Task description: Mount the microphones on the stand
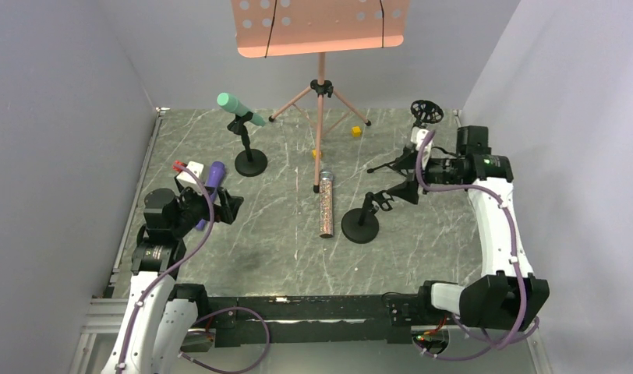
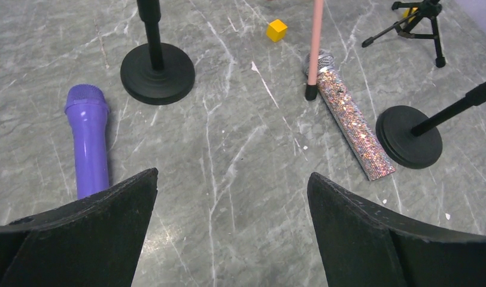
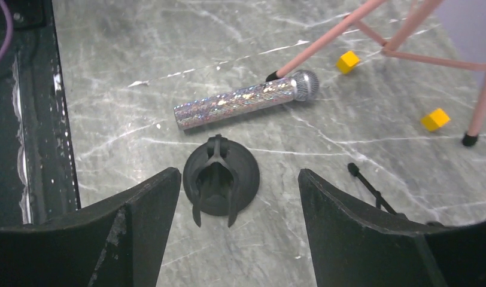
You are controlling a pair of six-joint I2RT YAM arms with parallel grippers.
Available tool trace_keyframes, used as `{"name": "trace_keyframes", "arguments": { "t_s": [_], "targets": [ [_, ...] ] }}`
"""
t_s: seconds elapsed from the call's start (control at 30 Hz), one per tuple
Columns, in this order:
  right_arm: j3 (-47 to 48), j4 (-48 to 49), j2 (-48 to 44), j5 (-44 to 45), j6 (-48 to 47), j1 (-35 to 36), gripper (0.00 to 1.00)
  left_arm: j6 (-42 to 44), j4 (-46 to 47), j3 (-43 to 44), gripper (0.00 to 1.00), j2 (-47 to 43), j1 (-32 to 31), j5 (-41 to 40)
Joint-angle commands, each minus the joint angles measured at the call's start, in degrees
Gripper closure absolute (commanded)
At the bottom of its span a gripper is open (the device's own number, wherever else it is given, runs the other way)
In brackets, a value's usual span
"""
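My right gripper (image 3: 237, 179) gaped empty over the stand (image 3: 248, 170). Next, I reckoned: grasp the glittery microphone (image 3: 234, 103) just beside it.

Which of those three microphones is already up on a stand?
The mint-green microphone, clipped tilted atop the back-left round-based stand. The purple microphone and the glittery microphone just lie flat.

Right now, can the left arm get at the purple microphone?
Probably yes. The purple microphone lies flat just ahead of the left arm's open fingers, nothing on it; the black stand base beside its head stands apart.
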Motion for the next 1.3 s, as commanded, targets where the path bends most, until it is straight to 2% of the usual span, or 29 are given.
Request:
{"name": "trace_keyframes", "arguments": {
  "t_s": [0.0,0.1,0.17,0.23,0.33,0.4,0.53,0.7,0.77,0.9,1.1,1.17,1.27],
  "targets": [
    [2.8,1.3,-2.5,-9.0,3.4,-4.6,0.22,-1.1,-0.5,2.2,0.01,1.6,0.0,-5.1],
    [-2.1,11.7,-4.5,-12.5,15.1,-7.5,0.22,-1.1,-2.4,3.2,0.01,4.5,0.3,-10.3],
    [-9.4,28.4,-6.8,-14.1,30.5,-9.8,0.21,-1.9,-3.3,4.1,0.01,7.1,1.4,-12.4],
    [-16.4,41.5,-9.4,-14.0,41.3,-11.8,0.21,-3.1,-3.3,4.9,0.01,10.1,5.0,-10.8],
    [-21.5,48.9,-12.3,-12.3,46.2,-13.4,0.19,-4.6,-2.5,5.9,0.01,15.4,8.6,-7.3],
    [-23.0,51.1,-13.1,-12.2,48.4,-13.7,0.19,-5.3,-2.0,6.7,0.01,19.5,11.4,-6.2],
    [-23.4,52.1,-12.8,-12.9,50.2,-13.7,0.19,-3.2,-4.1,10.7,0.01,29.3,13.6,-10.3],
    [-23.9,53.3,-12.7,-12.8,51.7,-13.7,0.19,0.7,-7.5,16.8,0.08,42.7,13.5,-13.2],
    [-23.7,52.8,-13.0,-12.6,51.3,-13.8,0.19,2.1,-9.8,18.7,0.04,47.1,12.7,-14.5],
    [-23.8,52.5,-14.0,-12.0,50.9,-13.8,0.19,3.8,-11.7,19.3,0.05,51.3,10.2,-18.2],
    [-24.0,53.3,-14.1,-12.7,51.9,-14.0,0.18,4.7,-13.2,20.2,0.18,57.1,9.4,-18.9],
    [-23.9,53.1,-13.9,-12.7,51.9,-14.1,0.18,4.8,-13.8,20.6,0.26,58.5,9.3,-19.7],
    [-23.7,53.0,-13.6,-13.3,52.1,-14.4,0.18,4.8,-14.1,20.7,0.3,59.2,9.0,-21.6]
  ]
}}
